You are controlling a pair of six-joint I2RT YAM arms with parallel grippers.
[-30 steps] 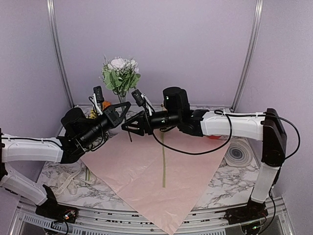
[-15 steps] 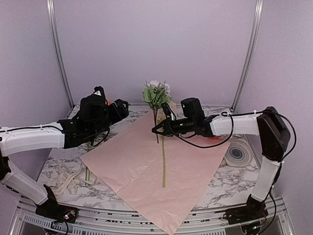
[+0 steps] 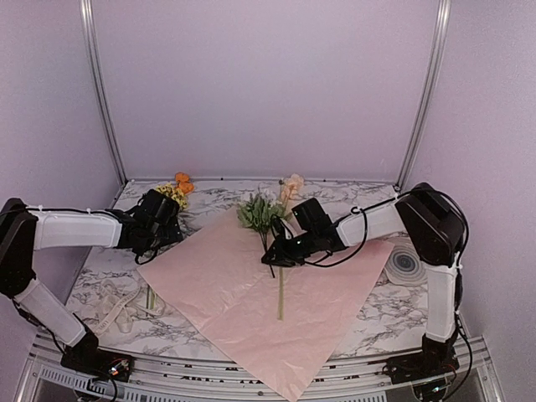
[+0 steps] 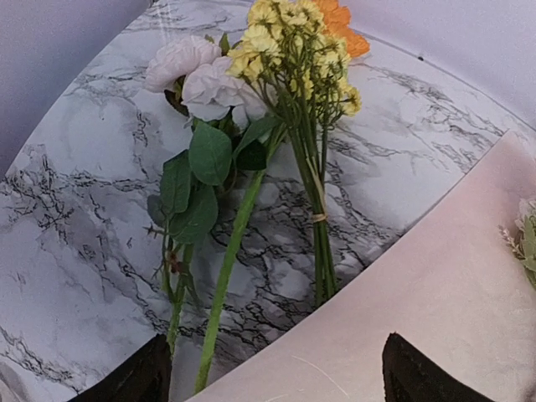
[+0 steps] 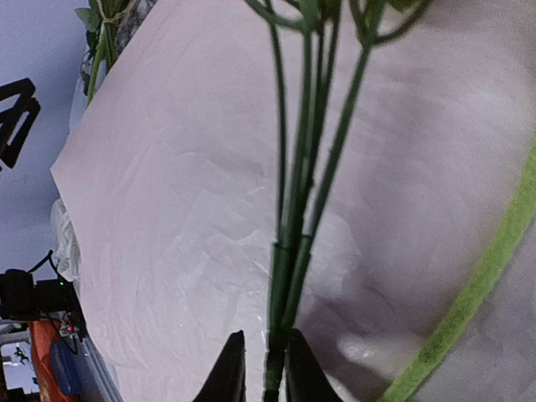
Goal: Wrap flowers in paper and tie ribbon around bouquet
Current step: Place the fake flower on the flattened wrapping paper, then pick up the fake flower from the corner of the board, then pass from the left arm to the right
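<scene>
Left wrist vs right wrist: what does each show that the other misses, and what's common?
Only left wrist: pale pink roses and a tied yellow sprig with an orange bloom, lying on the marble table ahead of the left gripper, which is open and empty.
Only right wrist: the right gripper pinching thin flower stems over the sheet, and a thicker light-green stem beside them.
Both: the pink paper. The right wrist's top-left corner also catches stem ends, likely from that bunch.
</scene>
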